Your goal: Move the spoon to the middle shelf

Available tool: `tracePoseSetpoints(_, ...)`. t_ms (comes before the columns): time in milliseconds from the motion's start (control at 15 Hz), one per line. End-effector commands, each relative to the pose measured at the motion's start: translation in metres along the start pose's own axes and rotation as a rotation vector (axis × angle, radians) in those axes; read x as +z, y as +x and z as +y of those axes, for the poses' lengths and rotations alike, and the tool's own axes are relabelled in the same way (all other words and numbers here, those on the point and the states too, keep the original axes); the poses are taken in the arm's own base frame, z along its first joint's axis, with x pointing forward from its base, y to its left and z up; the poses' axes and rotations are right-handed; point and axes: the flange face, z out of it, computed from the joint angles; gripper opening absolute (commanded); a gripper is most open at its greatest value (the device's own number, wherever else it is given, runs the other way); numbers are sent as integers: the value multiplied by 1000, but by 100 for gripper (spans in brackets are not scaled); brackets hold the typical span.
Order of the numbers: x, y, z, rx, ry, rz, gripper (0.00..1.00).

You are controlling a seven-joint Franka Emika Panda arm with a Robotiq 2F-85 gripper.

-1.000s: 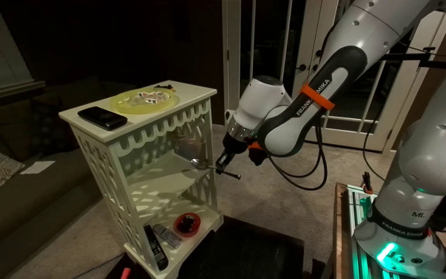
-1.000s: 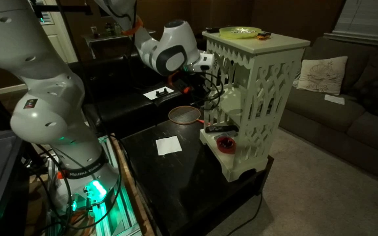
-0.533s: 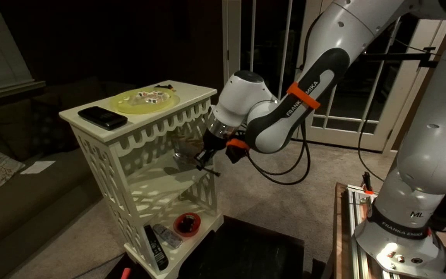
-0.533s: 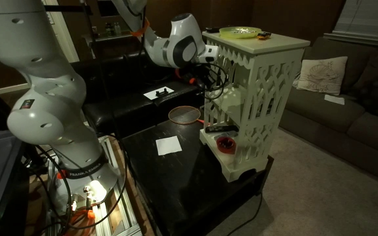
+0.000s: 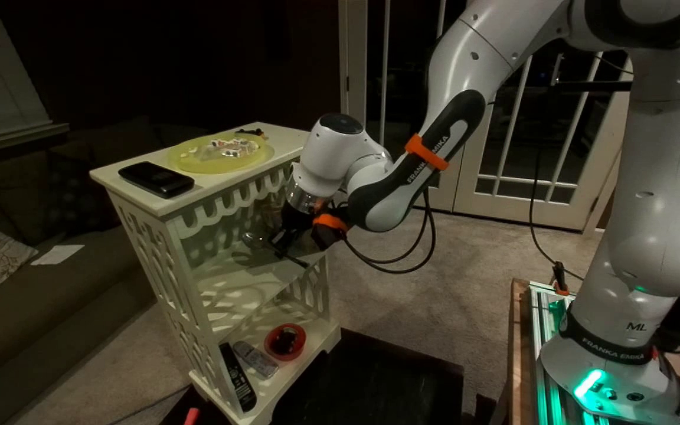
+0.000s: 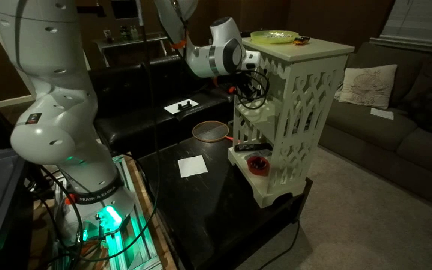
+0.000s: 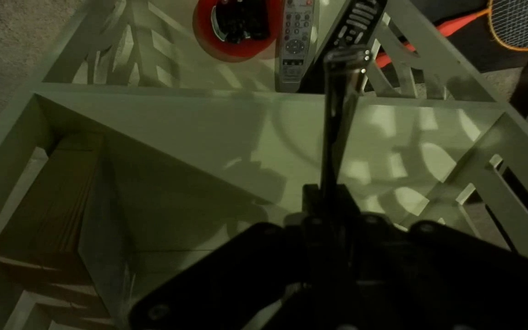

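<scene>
I'm in a home's living room, clearly. There's a sofa (image 6: 356, 129) with a pillow (image 6: 368, 86), window blinds (image 6: 422, 24) and carpet (image 6: 366, 213).

It's dim in here: dark brown walls (image 6: 324, 22), a pale slatted window blind (image 6: 422, 22) above a grey-brown fabric couch (image 6: 358, 127), beige carpet (image 5: 399, 307), a black leather-look sofa (image 6: 133, 123), white-framed glass doors (image 5: 523, 212).

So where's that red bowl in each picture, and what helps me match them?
In an exterior view: red bowl low, left of centre.
In an exterior view: red bowl slightly right of and below centre.
Wrist view: red bowl at the top edge, partly cut off.
Shared landmark: black remote, nearby in all three.
</scene>
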Motion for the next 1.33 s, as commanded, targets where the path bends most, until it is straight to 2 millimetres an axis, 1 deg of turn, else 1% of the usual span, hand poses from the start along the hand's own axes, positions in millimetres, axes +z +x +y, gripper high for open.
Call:
tracePoseSetpoints(0,1,0,0,0,1,-1,9)
tracePoseSetpoints(200,1,1,-1,-1,1,1,9)
tracePoseSetpoints(267,1,1,-1,-2,2,1,2)
tracePoseSetpoints(467,17,8,-5,48,-6,2,2)
tracePoseSetpoints(667,37,11,-10,87,-20,-5,2)
tracePoseSetpoints(1000,73,21,-20,201,-22,-7,2)
tracePoseSetpoints(1133,86,21,-22,237,-25,1,2)
tracePoseSetpoints(1267,100,25,-21,261,-29,18,2)
